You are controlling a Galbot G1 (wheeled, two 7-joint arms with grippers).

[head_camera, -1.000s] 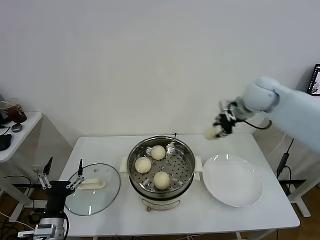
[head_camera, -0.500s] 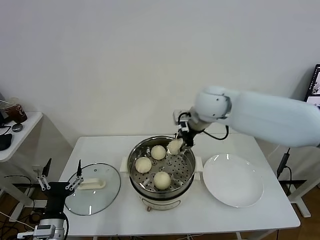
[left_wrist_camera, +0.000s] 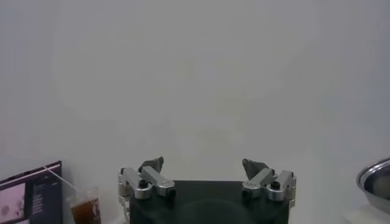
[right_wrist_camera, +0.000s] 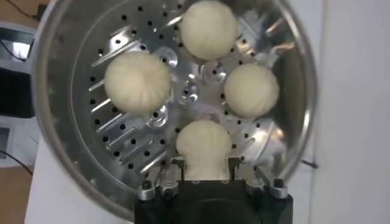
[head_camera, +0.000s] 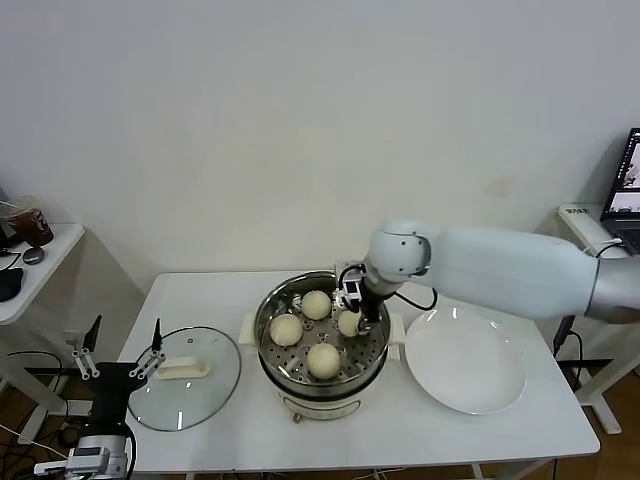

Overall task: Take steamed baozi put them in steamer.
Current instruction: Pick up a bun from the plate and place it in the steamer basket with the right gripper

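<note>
Right claw (head_camera: 352,312) is down inside the steamer (head_camera: 270,312), pinching the fourth baozi (right_wrist_camera: 204,148) between its fingers; bun looks at or just above the perforated tray in the open slot. Other three baozi (head_camera: 317,304) sit on the tray, near but apart from it. To do it well: lower until the bun rests on the tray, spread the fingers only slightly, lift straight up so neighbours and rim aren't bumped. Plate (head_camera: 470,385) is bare. Left claw (left_wrist_camera: 207,182) is parked off the worktop, spread wide.
</note>
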